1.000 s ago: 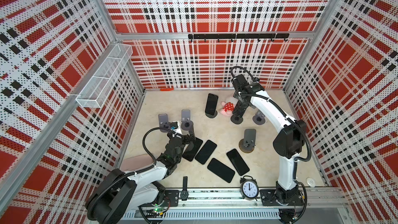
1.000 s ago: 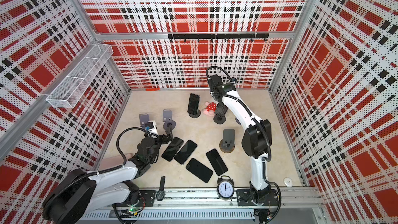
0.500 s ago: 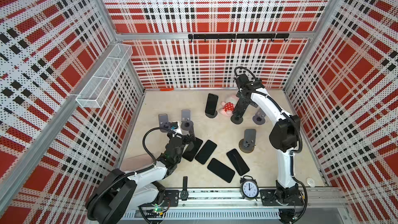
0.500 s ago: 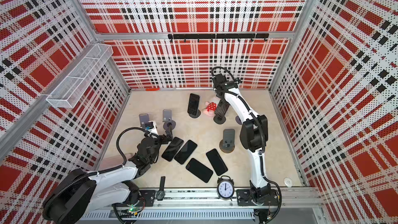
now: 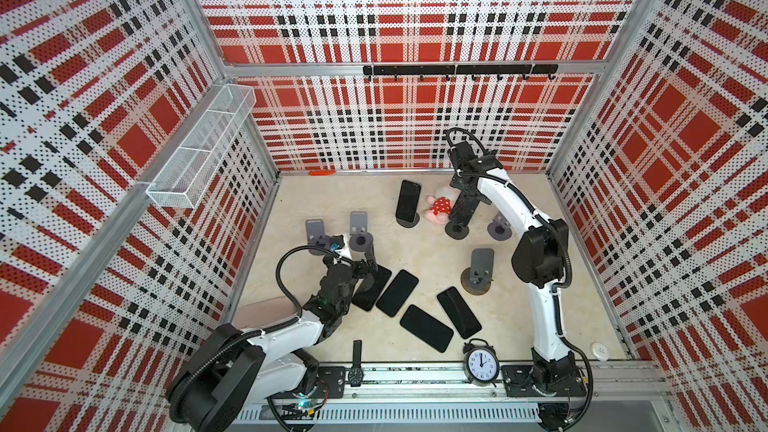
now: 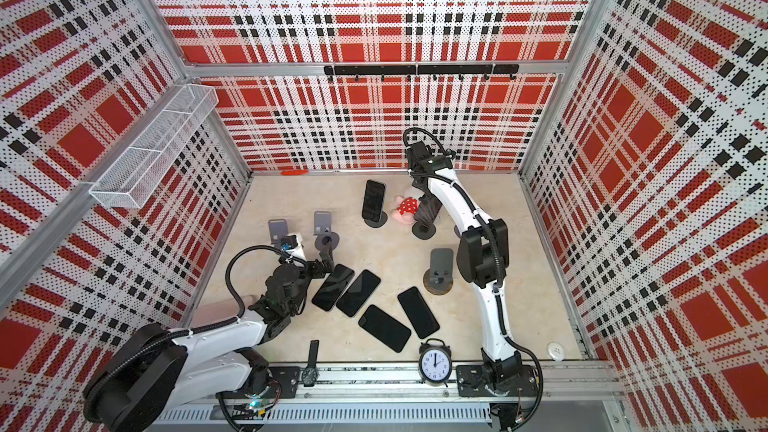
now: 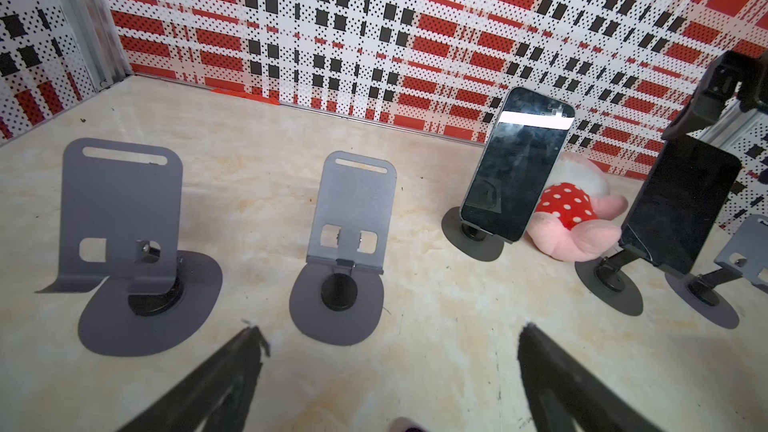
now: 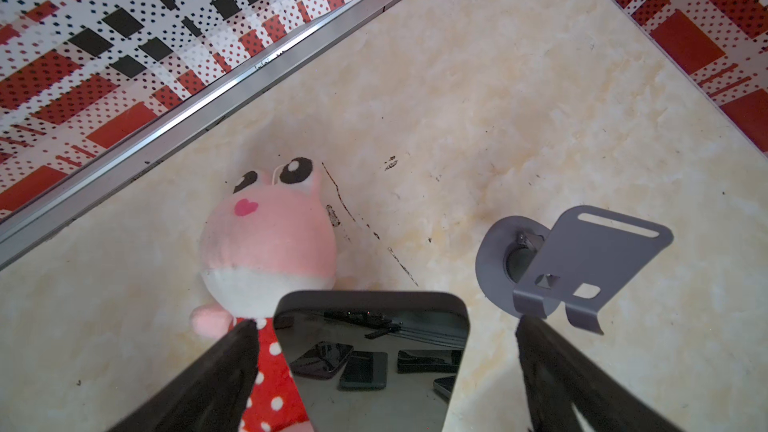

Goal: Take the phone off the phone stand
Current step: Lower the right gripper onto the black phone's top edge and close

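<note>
Right wrist view has the right end effector spread wide astride the top edge of the phone, touching neither side, with a pink plush toy just behind. Left wrist view adds what is hidden there: the phone leans on its stand towards the back of the surface, and the left end effector gapes over bare surface near an empty stand.
</note>
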